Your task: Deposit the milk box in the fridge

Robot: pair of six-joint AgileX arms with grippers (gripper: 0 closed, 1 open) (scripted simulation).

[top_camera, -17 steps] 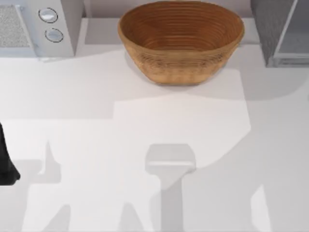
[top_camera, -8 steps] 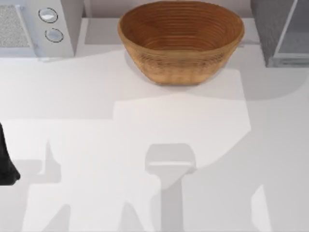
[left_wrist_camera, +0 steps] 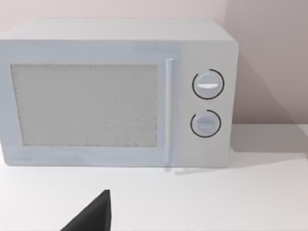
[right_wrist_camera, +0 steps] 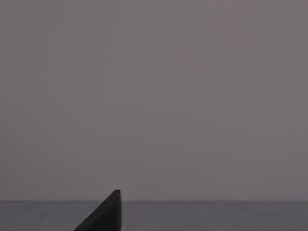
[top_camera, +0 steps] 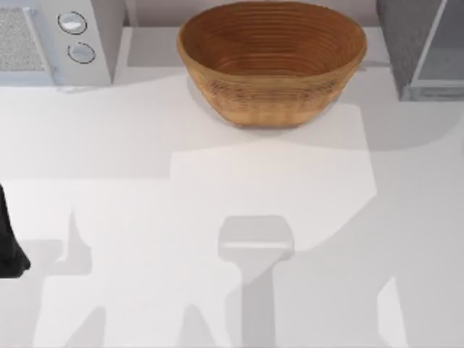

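Wicker, brown and finely ribbed, forms the basket (top_camera: 271,58) at the rear middle of the white surface (top_camera: 217,181) in the top view. At the rear left corner stands a light-grey appliance (top_camera: 54,40) with two round knobs and a mesh panel. At the rear right corner stands the fridge (top_camera: 424,47), dark grey with a lighter framed door panel, just beside the basket. At the left edge, about halfway toward the front, a black part of the left arm (top_camera: 9,243) reaches over the surface. Soft grey shadows lie across the front half.

From the left wrist view, the light-grey appliance (left_wrist_camera: 115,94) faces the camera, upright on the white surface (left_wrist_camera: 216,202), its two knobs stacked beside the mesh door. A black tip of the left end effector (left_wrist_camera: 94,214) rises at the lower edge; I cannot tell whether it is released or clenched.

From the right wrist view, a plain dark-grey face fills the background, with a black tip of the right end effector (right_wrist_camera: 103,214) at the lower edge; its state cannot be told. I cannot tell where the milk box is.
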